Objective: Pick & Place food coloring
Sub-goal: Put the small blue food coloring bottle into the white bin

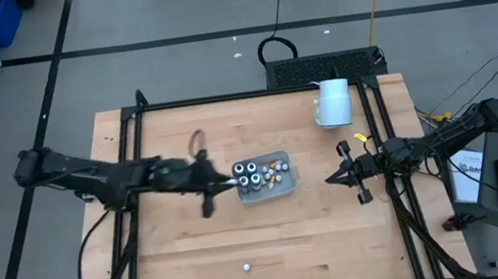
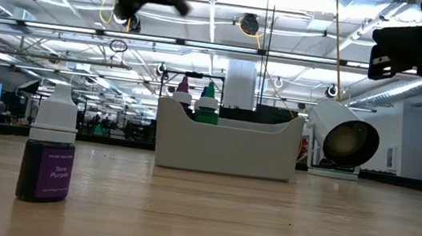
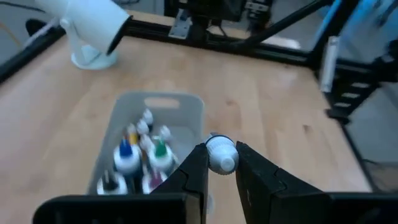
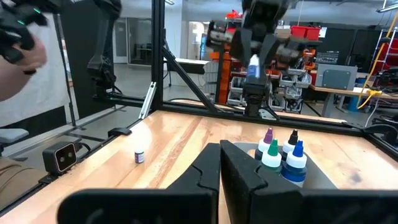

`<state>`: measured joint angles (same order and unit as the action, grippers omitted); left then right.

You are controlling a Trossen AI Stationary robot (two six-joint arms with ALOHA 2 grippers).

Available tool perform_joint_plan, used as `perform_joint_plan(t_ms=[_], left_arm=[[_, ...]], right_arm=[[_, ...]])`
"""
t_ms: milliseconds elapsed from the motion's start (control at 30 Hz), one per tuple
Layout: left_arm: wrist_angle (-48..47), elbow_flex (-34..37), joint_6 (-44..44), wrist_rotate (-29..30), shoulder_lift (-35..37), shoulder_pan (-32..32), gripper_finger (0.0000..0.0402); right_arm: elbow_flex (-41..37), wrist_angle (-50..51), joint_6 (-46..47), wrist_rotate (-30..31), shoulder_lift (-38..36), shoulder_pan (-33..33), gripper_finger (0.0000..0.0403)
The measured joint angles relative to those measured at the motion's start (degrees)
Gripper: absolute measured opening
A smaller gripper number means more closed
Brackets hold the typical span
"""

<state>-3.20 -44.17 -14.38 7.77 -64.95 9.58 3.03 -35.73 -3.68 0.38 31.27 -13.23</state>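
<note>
tray point(image 1: 284, 186) mid-table, lamp point(image 1: 332, 102) behind, front open

Left end effector point(image 1: 235, 182) at tray point(image 1: 284, 185)

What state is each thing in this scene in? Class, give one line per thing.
Left tool: shut on a white-capped bottle, held above the tray's edge.
Right tool: shut, empty, waiting at the table's right side.
Tray: upright, holding several bottles.
Purple bottle: standing upright alone on the table, capped.
White lamp: standing on its base, head tilted.
</note>
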Motion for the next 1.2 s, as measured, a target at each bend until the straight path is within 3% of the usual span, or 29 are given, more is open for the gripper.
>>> perform_joint_plan(t_ms=[333, 567, 767, 1200], left_arm=[[-23.77, -38.36, 7.83, -1.16, -32.71, -7.71, 0.006], [-30.38, -54.77, 11.55, -8.55, -49.43, -12.56, 0.006], [-35.68, -61.23, 11.28, -9.02, -55.71, -15.13, 0.006], [-36.5, -61.43, 9.38, -7.67, -58.49, -16.67, 0.006]], right_arm=[[0.0, 0.02, -0.02, -0.15, 0.0, 0.02, 0.0004], [0.0, 2.25, -0.14, -0.22, 0.0, 0.02, 0.0004], [0.0, 2.09, -1.36, -0.22, -0.02, 0.02, 0.0004], [0.0, 1.02, -3.5, 0.84, -0.02, 0.02, 0.0004]])
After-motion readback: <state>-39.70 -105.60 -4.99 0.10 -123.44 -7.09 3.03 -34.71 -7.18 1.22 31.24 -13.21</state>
